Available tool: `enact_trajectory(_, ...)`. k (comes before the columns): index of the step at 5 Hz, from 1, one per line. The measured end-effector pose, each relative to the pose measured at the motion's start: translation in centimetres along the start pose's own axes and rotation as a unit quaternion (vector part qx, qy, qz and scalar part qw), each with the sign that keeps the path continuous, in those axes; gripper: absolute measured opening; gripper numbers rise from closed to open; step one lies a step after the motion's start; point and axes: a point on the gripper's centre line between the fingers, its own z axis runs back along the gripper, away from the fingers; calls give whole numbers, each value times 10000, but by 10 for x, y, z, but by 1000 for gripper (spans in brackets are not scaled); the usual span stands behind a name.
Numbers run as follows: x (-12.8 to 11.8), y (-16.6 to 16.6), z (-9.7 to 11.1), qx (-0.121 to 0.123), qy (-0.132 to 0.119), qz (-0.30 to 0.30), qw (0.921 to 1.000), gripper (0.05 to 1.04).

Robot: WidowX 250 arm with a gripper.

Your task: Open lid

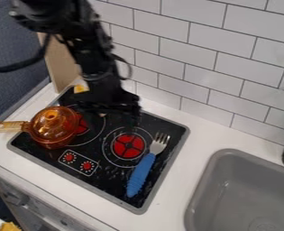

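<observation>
Currently, the lid (54, 121), domed, translucent amber and round-knobbed, is seated on the matching pot (52, 143) at the left side of the glossy black stove top (111, 180). The pot's straight handle (10, 127) overhangs the stove edge. The black gripper (118, 113) is positioned right of the lid, above the rear section; it is open. Beside the right red burner (128, 146) lies a fork (141, 175) with a ribbed blue handle. Gripper and arm obscure the stove's rear; the smooth grey sink (243, 191) is cut off at right.
</observation>
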Motion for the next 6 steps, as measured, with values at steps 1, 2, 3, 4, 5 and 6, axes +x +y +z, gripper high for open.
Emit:
enact_trajectory(1,-4,40,9,467,-293,768,9955,1000)
enact_trajectory(2,-9,70,16,615,-346,1347,9884,1000)
enact_trajectory(3,-11,96,14,717,-407,1865,9790,1000)
enact_trajectory(4,-2,105,5,687,-301,2013,9766,1000)
enact_trajectory(5,7,119,0,764,-274,2290,9700,1000)
enact_trajectory(6,17,124,-7,733,-209,2400,9678,1000)
